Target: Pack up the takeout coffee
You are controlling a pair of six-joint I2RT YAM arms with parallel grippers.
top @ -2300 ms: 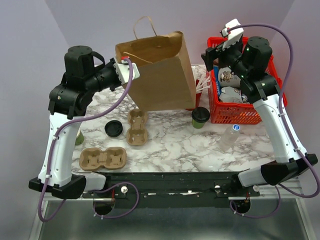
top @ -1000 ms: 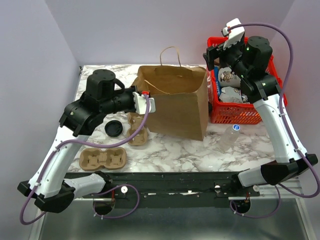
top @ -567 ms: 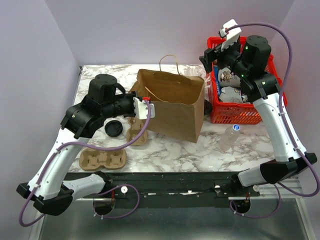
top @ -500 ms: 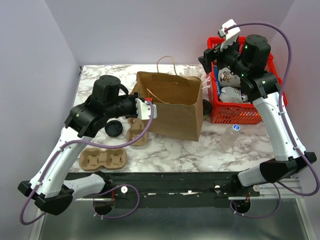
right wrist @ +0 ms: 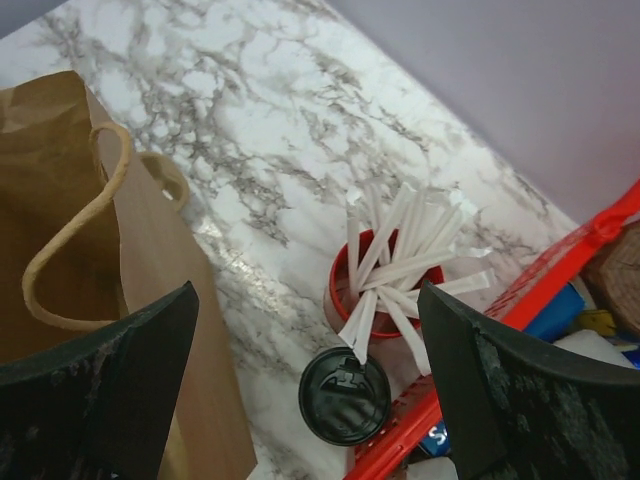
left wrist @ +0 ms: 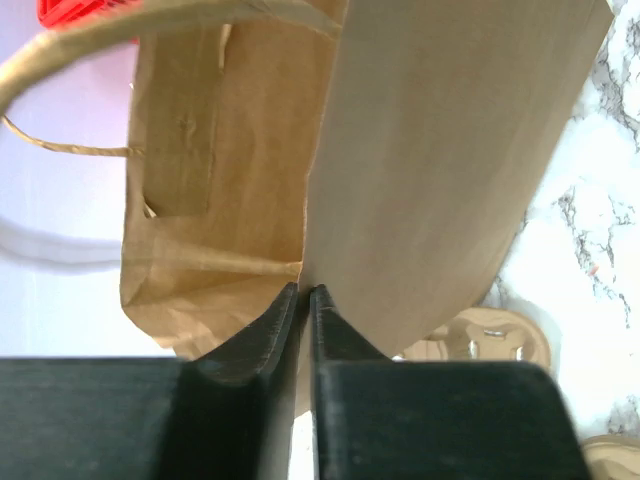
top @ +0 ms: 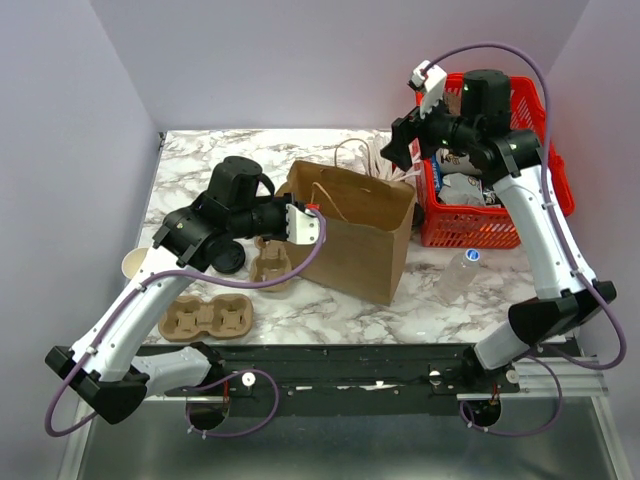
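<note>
Takeout coffee (right wrist: 345,397) stands upright on the desk (right wrist: 300,130), lid up, almost centred beneath the wide-spread, empty right fingers (right wrist: 130,380). That arm is the nearer one, and a straight descent looks apt. Just beside it stand a red cup of sticks (right wrist: 333,295) and the red basket (right wrist: 395,435). Well apart, the left fingers (left wrist: 285,320) pinch the paper bag (left wrist: 430,150) by its wall.

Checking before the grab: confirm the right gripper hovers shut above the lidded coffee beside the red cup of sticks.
Wrong: the right gripper is open, per the right wrist view, above the lidded coffee beside the red cup of sticks.
</note>
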